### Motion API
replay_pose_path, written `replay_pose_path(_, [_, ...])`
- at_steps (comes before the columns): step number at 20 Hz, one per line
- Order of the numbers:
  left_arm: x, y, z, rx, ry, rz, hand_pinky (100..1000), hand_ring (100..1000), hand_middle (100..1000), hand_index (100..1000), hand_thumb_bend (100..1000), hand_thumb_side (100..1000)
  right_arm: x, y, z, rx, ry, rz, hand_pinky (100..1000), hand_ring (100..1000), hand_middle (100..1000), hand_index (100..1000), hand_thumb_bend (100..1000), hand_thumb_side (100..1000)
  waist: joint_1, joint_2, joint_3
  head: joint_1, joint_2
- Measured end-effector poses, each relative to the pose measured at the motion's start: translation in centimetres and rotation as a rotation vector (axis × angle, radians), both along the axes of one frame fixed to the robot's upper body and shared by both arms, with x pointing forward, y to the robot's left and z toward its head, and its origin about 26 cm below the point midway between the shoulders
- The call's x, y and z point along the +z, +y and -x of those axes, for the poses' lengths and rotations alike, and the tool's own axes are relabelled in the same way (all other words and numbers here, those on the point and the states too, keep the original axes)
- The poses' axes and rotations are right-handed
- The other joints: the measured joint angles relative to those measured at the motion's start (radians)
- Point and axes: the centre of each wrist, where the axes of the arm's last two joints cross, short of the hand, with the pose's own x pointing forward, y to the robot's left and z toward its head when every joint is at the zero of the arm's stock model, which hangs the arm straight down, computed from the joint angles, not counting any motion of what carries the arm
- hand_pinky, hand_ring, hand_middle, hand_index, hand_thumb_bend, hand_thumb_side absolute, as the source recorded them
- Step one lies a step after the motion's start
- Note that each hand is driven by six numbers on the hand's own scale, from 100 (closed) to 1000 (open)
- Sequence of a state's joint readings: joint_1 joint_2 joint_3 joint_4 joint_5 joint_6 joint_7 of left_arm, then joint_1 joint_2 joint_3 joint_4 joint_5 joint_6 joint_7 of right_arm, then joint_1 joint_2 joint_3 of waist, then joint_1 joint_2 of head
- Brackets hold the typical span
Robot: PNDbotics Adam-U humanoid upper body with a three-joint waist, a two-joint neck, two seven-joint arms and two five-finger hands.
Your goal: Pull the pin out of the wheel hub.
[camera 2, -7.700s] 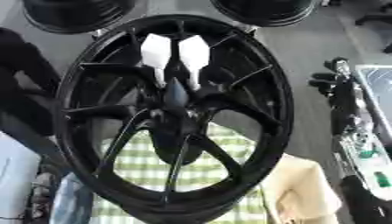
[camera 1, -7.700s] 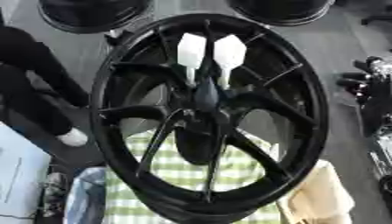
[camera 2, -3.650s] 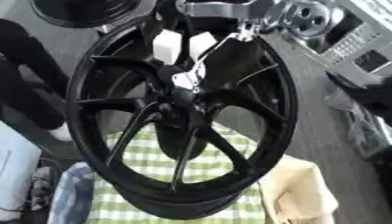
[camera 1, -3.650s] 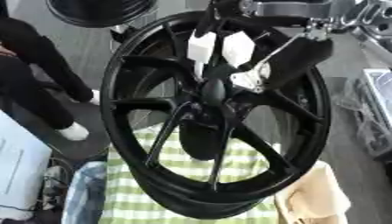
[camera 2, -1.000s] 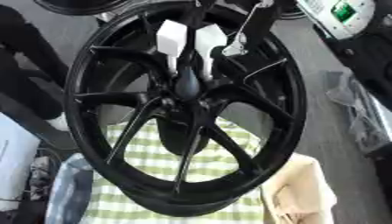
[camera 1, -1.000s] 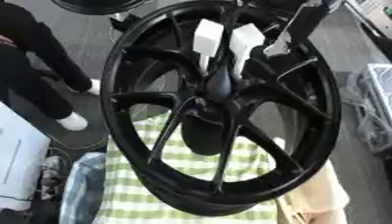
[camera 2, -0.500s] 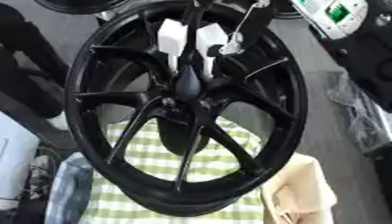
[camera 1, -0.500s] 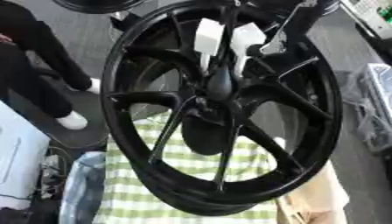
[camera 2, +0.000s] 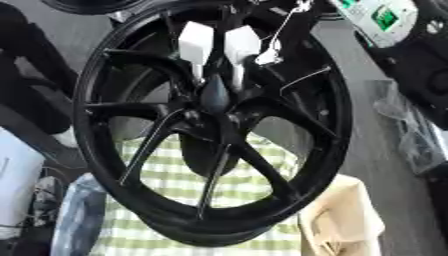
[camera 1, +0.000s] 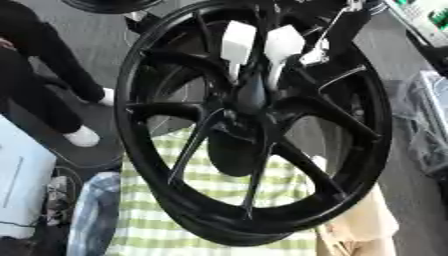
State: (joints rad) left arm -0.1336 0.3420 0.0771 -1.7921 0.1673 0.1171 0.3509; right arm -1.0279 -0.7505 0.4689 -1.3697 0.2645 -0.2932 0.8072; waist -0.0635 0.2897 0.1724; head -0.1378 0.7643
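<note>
The black wheel hub (camera 1: 254, 125) lies flat, face up, over a green checked cloth (camera 1: 219, 200), with two white pins (camera 1: 261, 45) set in its spokes above the centre. The right hand (camera 1: 317, 52) reaches in from the upper right, just beside them; I cannot tell how its fingers stand. Pulling looks not yet done.

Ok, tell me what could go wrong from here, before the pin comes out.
1. The wheel lies flat, face up, over a checked cloth, so a pull may lift or turn it.
2. Two white pins sit side by side; the robot hand, close to the right one, might take the wrong one.
3. The robot hand sits among the spokes and could snag on them.
</note>
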Motion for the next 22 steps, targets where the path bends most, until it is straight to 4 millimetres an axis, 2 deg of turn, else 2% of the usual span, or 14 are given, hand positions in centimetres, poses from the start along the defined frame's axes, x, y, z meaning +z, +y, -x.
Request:
replay_pose_path(3, [0.0, 0.0, 0.0, 0.000, 0.000, 0.000, 737, 658, 602, 700, 156, 816, -0.1, -0.1, -0.1, -0.004, -0.003, 0.003, 884, 816, 666, 816, 343, 308, 0.000, 0.000, -0.001, 0.000, 0.000])
replay_pose_path(8, [0.0, 0.0, 0.0, -0.002, 0.002, -0.001, 738, 658, 601, 700, 154, 818, -0.5, -0.4, -0.2, -0.016, 0.004, 0.005, 882, 809, 635, 792, 297, 303, 0.003, 0.003, -0.001, 0.002, 0.000])
replay_pose_path(12, [0.0, 0.0, 0.0, -0.002, 0.002, -0.001, 738, 658, 601, 700, 153, 819, -0.6, -0.3, -0.3, -0.029, 0.003, -0.018, 862, 778, 542, 705, 207, 245, 0.005, 0.003, 0.000, 0.003, 0.000])
replay_pose_path(17, [0.0, 0.0, 0.0, -0.003, 0.001, -0.001, 739, 657, 601, 700, 151, 821, -0.9, -0.4, -0.4, -0.061, 0.005, -0.075, 837, 713, 440, 593, 100, 222, 0.005, 0.004, 0.000, 0.003, 0.000])
replay_pose_path(22, [0.0, 0.0, 0.0, -0.003, 0.001, -0.001, 740, 658, 601, 701, 150, 821, -1.2, -0.5, -0.5, -0.091, 0.024, -0.134, 823, 672, 383, 533, 100, 213, 0.005, 0.005, 0.000, 0.002, 0.000])
